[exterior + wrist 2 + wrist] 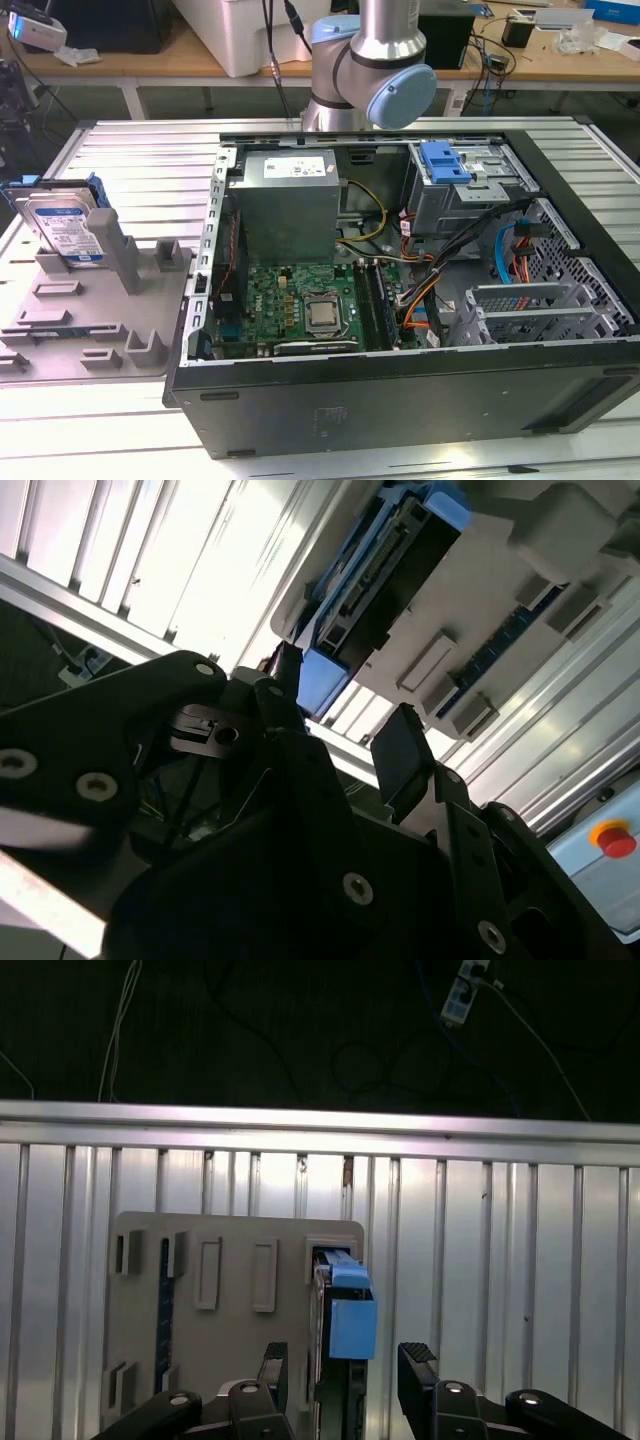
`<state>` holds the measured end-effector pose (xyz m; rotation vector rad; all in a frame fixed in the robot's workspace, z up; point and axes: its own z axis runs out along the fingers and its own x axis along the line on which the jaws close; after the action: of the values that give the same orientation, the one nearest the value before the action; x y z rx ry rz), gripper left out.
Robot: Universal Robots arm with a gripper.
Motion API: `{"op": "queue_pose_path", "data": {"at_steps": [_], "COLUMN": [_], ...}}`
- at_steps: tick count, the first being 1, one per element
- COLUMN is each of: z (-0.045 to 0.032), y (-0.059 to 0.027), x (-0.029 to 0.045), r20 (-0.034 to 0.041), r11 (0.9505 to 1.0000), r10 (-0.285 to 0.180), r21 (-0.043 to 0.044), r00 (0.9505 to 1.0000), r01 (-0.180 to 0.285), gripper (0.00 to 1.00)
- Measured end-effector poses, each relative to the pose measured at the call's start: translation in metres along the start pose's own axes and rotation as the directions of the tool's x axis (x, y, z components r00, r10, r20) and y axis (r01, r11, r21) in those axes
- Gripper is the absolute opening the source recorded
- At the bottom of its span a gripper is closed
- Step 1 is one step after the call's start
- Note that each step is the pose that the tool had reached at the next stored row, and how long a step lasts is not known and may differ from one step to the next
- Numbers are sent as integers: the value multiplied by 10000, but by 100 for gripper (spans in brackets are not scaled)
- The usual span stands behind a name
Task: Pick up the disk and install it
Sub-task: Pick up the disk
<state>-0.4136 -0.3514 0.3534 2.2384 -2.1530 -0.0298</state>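
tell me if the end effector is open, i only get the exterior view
observer: Open. In the first wrist view the end effector has its fingers spread and holds nothing.
operator: is it lined up
observer: Roughly. That view has the disk edge-on in the gap between them, standing in the grey holder.
operator: anything off to the side
observer: The second wrist view shows a red button past the edge of the table.
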Motion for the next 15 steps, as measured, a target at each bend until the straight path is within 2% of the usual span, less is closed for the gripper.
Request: {"op": "queue_pose_path", "data": {"at_steps": [15], "z": [127], "y": [2], "x": [-2], "r20": [1], "r11": [10000], "r10": [-2], "r21": [2], "r00": [10000], "r01": [2], "gripper": [56]}}
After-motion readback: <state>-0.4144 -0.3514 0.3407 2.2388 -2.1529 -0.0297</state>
